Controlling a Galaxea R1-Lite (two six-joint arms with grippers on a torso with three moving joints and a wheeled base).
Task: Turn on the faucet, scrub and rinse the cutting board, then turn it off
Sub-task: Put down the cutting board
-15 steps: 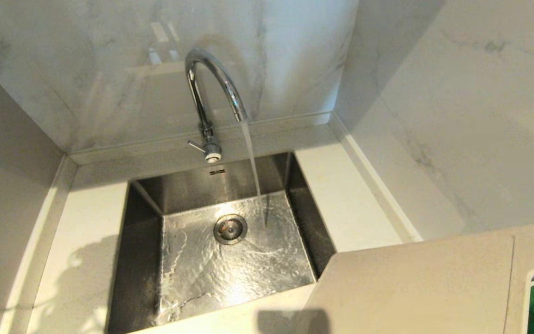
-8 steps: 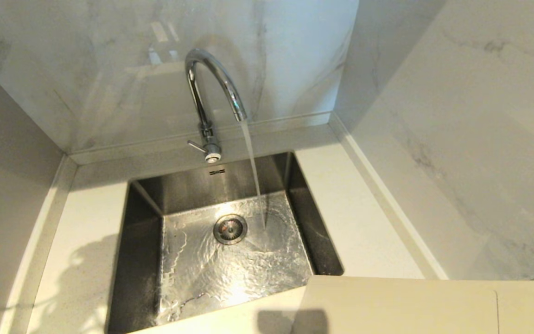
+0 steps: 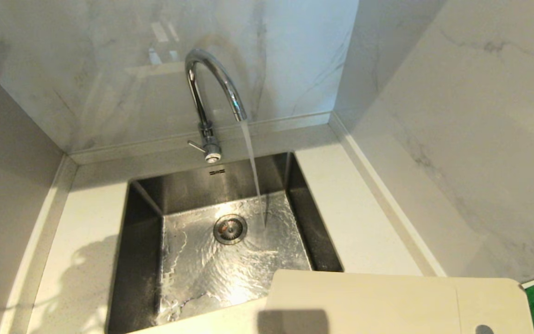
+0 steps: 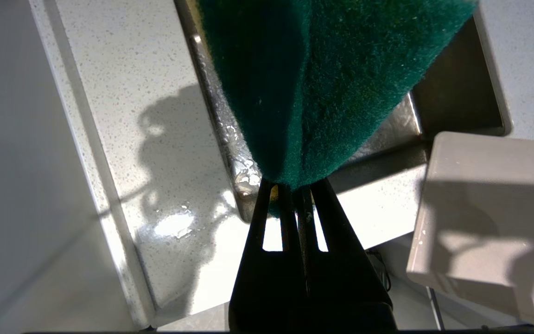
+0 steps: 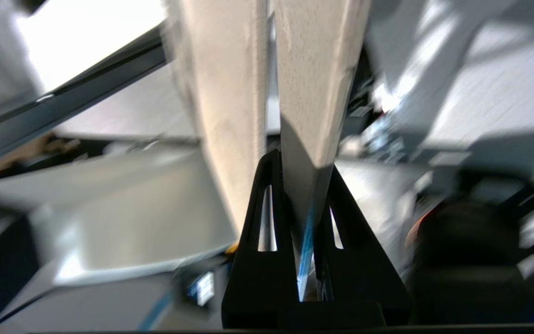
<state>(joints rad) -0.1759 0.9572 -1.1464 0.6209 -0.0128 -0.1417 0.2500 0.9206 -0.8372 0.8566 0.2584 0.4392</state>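
1. Now we hold the cutting board (image 3: 387, 301) clamped by its edge in our right gripper (image 5: 301, 185), at the near right, its far corner just over the sink (image 3: 142, 241).
2. Our left gripper (image 4: 290, 190) is pinched tight on a green scouring pad (image 4: 322, 83) above the sink's near left rim.
3. The faucet (image 3: 211, 88) runs; we should carry the board leftward under the stream, tilted so water drains into the basin.
4. Around us: speckled pale countertop (image 3: 355, 208), marble-look walls (image 3: 457, 116), a tight corner.
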